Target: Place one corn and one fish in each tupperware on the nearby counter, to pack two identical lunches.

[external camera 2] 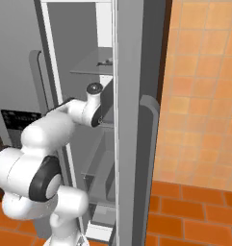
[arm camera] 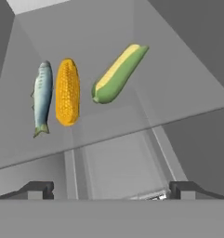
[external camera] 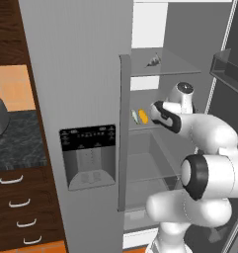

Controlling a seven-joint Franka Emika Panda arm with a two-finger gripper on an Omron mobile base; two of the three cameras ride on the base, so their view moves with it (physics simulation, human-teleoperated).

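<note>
On a glass shelf [arm camera: 178, 93] inside the open fridge [external camera: 81, 74] three things are seen from the hand view: a fish [arm camera: 42, 96] at about 10 o'clock, a bare yellow corn [arm camera: 68, 91] just beside it toward the centre, and a husked corn [arm camera: 118, 73] at about 12 o'clock, a little apart from the others. The fish and the bare corn lie nearly parallel, their long axes running from 12 to 6 o'clock, with the tail of the fish toward 6. The husked corn is laid diagonally, its long axis from 1 to 7 o'clock, the yellow tip toward 1. The gripper [arm camera: 111, 188] is held wide open and empty, its fingertips [arm camera: 36, 189] well short of the food. The corn is judged to be stiff, light and rounded, so it may roll; it is best taken across the middle, at right angles to its long axis. The fish is judged to be softer and slippery, and the thick middle of the body is the safer place.
</note>
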